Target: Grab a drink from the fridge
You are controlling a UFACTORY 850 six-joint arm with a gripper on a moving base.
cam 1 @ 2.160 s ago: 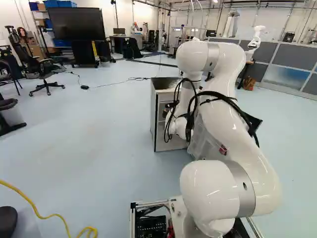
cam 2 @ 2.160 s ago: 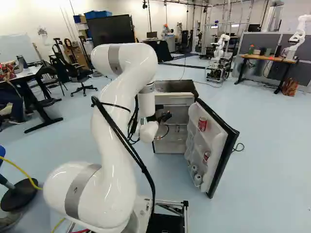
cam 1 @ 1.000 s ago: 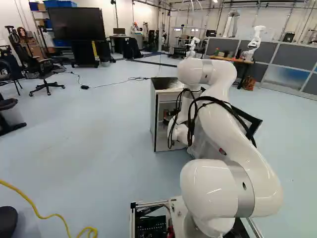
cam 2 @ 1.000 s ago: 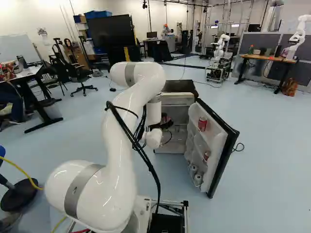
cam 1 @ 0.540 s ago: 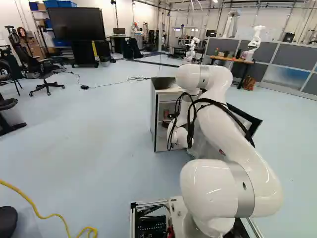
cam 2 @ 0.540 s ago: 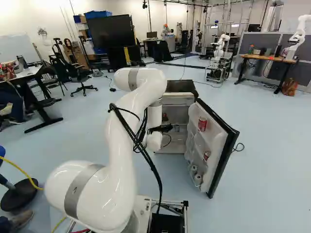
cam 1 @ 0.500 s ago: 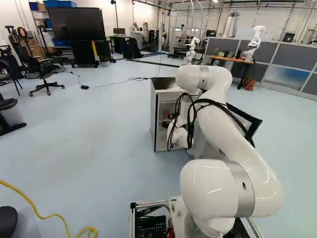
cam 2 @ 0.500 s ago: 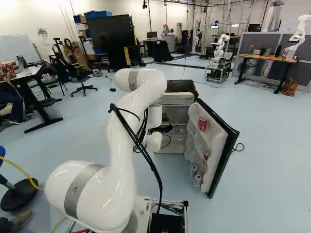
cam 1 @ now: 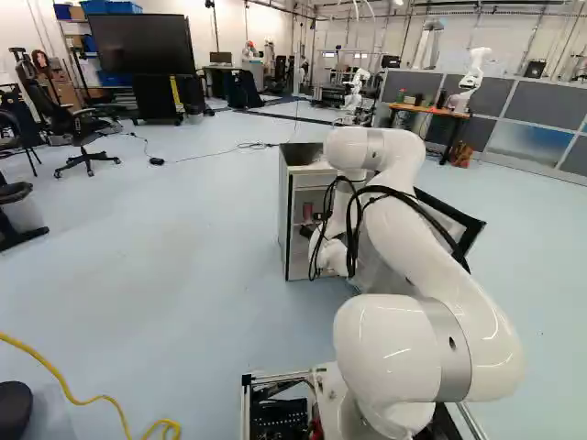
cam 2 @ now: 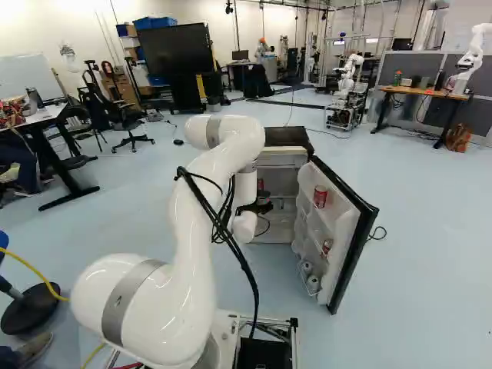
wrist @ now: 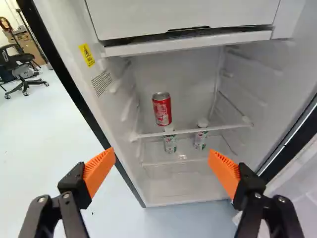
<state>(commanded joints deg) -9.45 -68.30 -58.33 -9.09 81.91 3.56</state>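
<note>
Open end effector point(wrist: 161, 154), can point(wrist: 162, 109) at 12 o'clock.
Going in so wide, its left finger point(wrist: 99, 168) could snag the fridge point(wrist: 74, 59); too low, hit the shelf point(wrist: 193, 131).

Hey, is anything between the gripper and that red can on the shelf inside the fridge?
Nothing visible stands between the open gripper and the red can. The fridge door is swung aside, and two paler cans sit below the red can's shelf.

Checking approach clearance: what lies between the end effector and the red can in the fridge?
Wrist view: open space from the end effector to red can, with only the shelf's front edge crossing below the can.
</note>
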